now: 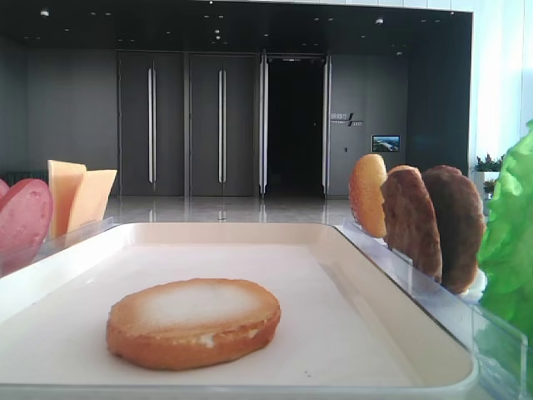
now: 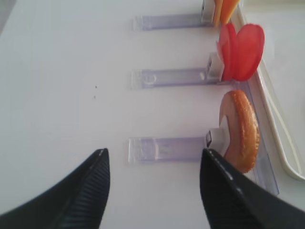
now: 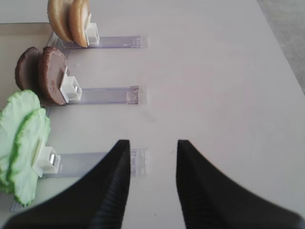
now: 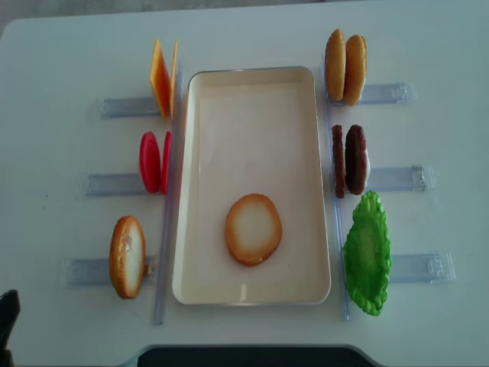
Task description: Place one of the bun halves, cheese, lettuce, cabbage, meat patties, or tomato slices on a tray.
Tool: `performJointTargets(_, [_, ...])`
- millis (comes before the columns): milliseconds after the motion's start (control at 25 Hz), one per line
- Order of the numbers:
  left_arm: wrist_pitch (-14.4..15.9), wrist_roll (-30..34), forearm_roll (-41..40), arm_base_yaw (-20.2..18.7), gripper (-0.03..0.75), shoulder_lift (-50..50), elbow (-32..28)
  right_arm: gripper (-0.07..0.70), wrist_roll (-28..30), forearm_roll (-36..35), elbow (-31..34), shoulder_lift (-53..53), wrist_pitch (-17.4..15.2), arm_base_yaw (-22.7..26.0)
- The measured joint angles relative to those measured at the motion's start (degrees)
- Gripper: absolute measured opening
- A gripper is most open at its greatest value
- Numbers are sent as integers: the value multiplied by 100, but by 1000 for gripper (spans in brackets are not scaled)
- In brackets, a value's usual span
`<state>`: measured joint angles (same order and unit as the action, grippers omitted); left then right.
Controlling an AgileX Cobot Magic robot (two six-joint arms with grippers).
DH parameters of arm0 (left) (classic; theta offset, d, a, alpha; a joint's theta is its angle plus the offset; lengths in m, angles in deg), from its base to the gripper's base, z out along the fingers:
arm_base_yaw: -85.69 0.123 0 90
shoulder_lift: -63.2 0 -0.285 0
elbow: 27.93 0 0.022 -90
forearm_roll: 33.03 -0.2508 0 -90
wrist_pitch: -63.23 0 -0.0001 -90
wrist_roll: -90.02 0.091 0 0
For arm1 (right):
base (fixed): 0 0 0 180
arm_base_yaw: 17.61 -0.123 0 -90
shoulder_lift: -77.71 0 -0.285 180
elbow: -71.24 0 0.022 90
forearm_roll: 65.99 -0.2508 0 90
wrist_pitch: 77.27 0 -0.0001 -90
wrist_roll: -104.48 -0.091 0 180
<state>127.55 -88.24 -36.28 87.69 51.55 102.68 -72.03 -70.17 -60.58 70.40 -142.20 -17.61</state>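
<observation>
Over on the left of the white table (image 4: pixel 61 61), three clear plastic racks hold food on edge: the cheese (image 4: pixel 161 79) slices at the far end, the tomato slices (image 4: pixel 152 161) in the middle, and one of the bun halves (image 4: pixel 127 256) nearest me, leaning in its holder just beside the tray's left rim. The left gripper (image 2: pixel 151 183) hangs above the table by that bun's rack, its dark fingers (image 2: pixel 86 191) spread wide with nothing between them; the bun stands just off the tip of the right-hand finger in the wrist view, and I cannot tell whether it touches.

In the middle lies the tray (image 4: pixel 200 191), cream-white and long. A single bun half (image 4: pixel 253 228) rests flat on it, pale face up with a browned rim, toward the near end and about centred between the long sides.

To the right of the tray stand three more racks: two more bun halves (image 4: pixel 344 66) at the far end, the meat patties (image 4: pixel 350 160) upright in the middle, and the lettuce (image 4: pixel 367 253) nearest, its ruffled green leaves standing just off the tray's right edge. The right gripper (image 3: pixel 152 183) hovers over bare table beside the lettuce rack (image 3: pixel 95 162), fingers parted and empty.
</observation>
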Motion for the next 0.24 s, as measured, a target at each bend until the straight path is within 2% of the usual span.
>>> performJointTargets(80, [-61,41,0,0,447,363,-50,235,0,0,0,0,0,0])
performJointTargets(240, [-66,62,-22,0,426,473,-80,235,0,0,0,0,0,0])
